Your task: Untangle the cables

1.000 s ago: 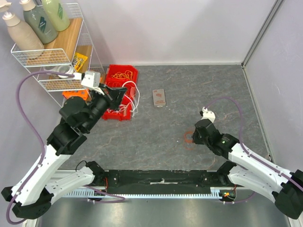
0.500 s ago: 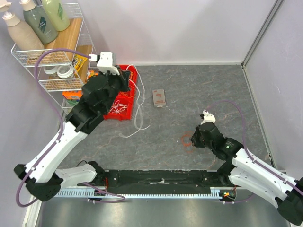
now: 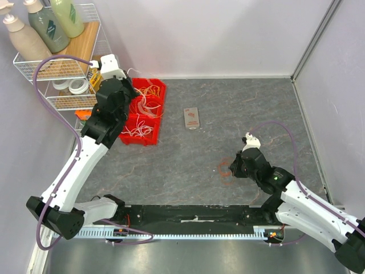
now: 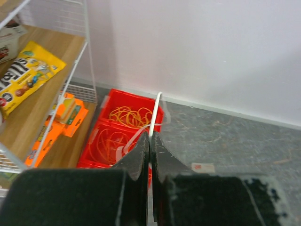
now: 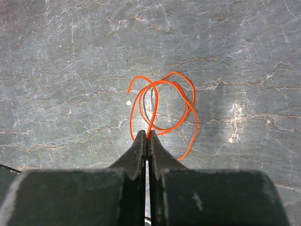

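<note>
You could read only partly hidden brown "m&m's" lettering on the yellow candy bag [image 4: 29,70] lying on the wooden shelf [image 4: 33,123].

The cables [image 5: 162,81] look plastic-coated, bin [image 4: 129,97] glossy plastic, rack [image 3: 45,68] wire, shelves [image 4: 42,94] wood, tabletop [image 3: 239,108] matt stone.

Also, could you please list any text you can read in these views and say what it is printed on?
"m&m's": brown lettering on the yellow bag, tilted and partly cut off, so a likely reading only.
Too small or blurred to read: the bottle labels, the small card, the orange packets.
</note>
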`<state>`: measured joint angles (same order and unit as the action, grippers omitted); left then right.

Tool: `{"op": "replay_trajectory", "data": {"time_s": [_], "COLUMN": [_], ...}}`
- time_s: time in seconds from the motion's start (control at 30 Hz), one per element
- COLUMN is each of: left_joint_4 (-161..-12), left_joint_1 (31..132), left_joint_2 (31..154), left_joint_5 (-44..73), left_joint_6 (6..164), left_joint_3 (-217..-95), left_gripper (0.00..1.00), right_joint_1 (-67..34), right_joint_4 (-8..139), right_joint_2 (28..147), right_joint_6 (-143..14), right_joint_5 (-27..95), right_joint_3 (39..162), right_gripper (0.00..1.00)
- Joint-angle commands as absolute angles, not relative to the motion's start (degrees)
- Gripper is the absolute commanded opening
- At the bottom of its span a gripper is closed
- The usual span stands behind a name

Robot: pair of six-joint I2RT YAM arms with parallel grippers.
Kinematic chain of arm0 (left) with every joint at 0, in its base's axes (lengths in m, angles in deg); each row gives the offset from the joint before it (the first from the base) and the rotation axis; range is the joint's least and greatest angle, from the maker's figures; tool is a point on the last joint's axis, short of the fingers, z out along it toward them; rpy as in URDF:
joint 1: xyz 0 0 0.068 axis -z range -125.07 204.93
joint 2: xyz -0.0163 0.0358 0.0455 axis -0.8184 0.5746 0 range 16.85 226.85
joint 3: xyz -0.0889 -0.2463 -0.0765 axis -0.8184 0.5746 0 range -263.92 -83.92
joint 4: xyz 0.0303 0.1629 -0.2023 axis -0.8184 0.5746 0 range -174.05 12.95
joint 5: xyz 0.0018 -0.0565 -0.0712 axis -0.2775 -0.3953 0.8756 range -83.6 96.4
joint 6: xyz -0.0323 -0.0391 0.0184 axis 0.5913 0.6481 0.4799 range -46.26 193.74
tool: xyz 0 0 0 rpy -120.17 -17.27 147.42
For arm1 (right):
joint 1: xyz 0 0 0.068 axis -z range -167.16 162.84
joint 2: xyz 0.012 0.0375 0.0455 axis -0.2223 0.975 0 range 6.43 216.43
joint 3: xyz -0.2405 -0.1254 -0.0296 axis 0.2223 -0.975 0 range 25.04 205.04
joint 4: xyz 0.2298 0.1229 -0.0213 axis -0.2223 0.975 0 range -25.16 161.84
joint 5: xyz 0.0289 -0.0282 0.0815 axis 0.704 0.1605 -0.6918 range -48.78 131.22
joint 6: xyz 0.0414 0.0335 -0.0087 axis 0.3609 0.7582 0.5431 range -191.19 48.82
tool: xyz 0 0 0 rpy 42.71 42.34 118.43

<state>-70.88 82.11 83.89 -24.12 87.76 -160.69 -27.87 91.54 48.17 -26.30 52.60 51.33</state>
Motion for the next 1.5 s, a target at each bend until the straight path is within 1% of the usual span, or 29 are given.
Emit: {"op": "replay_trajectory", "data": {"time_s": [0.0, 0.33, 0.5, 0.57, 0.77, 0.93, 1.07, 1.47], "left_joint_4": [-72.80, -72.71, -72.27, -73.15, -81.93, -88.79, -90.64, -90.55], "left_joint_1": [79.10, 76.73, 76.64, 76.46, 76.55, 76.46, 76.46, 76.55], "left_joint_2": [84.87, 83.73, 82.16, 80.14, 71.79, 68.71, 68.44, 69.58], "left_joint_5": [-25.59, -29.10, -30.78, -29.55, -19.81, -14.61, -13.64, -16.54], "left_joint_6": [90.18, 89.65, 89.30, 89.21, 85.96, 81.83, 80.59, 80.16], "left_joint_3": [-159.59, -154.59, -154.06, -153.44, -149.66, -147.82, -147.64, -146.23], "left_gripper": [0.02, 0.02, 0.02, 0.02, 0.02, 0.02, 0.02, 0.02], "right_joint_1": [-27.76, -27.76, -27.76, -27.76, -27.76, -27.76, -27.76, -27.76], "right_joint_4": [90.85, 89.80, 89.19, 88.92, 88.04, 87.60, 87.60, 87.43], "right_joint_2": [48.44, 49.93, 50.90, 51.08, 51.69, 51.78, 51.43, 51.69], "right_joint_6": [-27.42, -27.85, -27.94, -27.94, -27.77, -27.68, -27.59, -27.50], "right_joint_5": [52.91, 52.56, 52.03, 51.77, 51.16, 50.54, 50.45, 50.19], "right_joint_3": [51.94, 51.85, 51.85, 51.85, 51.41, 50.97, 50.71, 50.80], "right_gripper": [0.00, 0.00, 0.00, 0.00, 0.00, 0.00, 0.00, 0.00]}}
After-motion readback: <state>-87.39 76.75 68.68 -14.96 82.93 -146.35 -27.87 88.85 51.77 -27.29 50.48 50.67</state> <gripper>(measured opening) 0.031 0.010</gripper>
